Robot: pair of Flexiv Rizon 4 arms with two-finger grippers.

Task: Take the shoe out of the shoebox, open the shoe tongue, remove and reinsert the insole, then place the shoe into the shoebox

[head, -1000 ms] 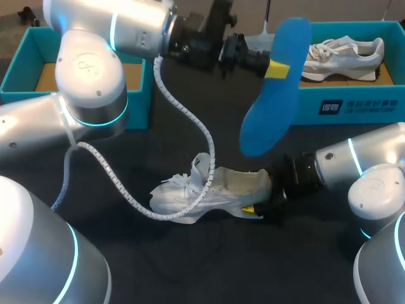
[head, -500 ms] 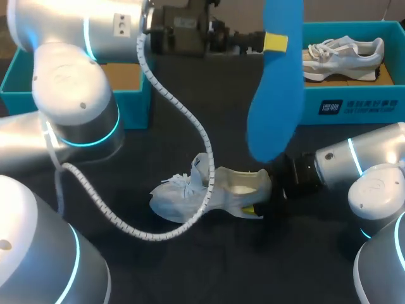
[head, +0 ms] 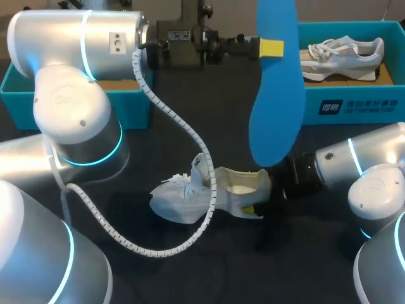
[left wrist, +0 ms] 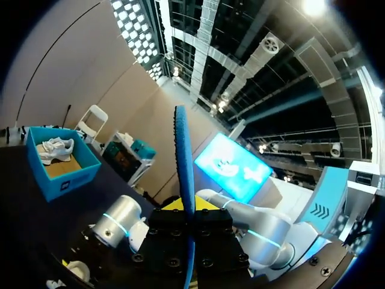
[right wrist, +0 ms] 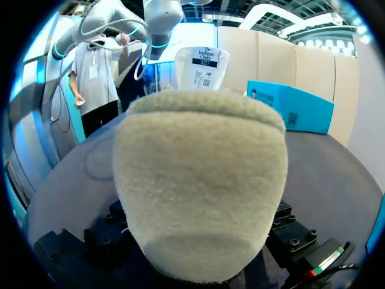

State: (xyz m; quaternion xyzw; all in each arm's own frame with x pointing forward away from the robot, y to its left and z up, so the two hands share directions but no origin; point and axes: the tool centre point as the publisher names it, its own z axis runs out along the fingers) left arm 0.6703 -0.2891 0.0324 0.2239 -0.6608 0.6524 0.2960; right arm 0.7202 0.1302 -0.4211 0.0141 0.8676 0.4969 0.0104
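Observation:
A blue insole (head: 272,120) hangs upright in the air above the table's middle, my left gripper (head: 271,48) shut on its upper part. In the left wrist view the insole (left wrist: 183,156) stands edge-on between the left gripper's (left wrist: 185,211) black jaws. Below it a white shoe (head: 190,196) stands on its sole on the dark table, laces loose, toe to the left. My right gripper (head: 256,201) is shut on its heel, one yellow tip showing on the near side. That pale heel (right wrist: 198,180) fills the right wrist view. The teal shoebox (head: 354,104) stands at the back right.
A second white shoe (head: 345,54) lies in the teal shoebox. Another teal box (head: 19,73) with a cardboard bottom stands at the back left, partly behind my left arm. The left arm's white spiral cable (head: 190,139) hangs in the air, crossing in front of the shoe on the table in the head view.
My left arm has turned and raised the insole from a slant to nearly upright. The shoe and my right gripper have stayed in place.

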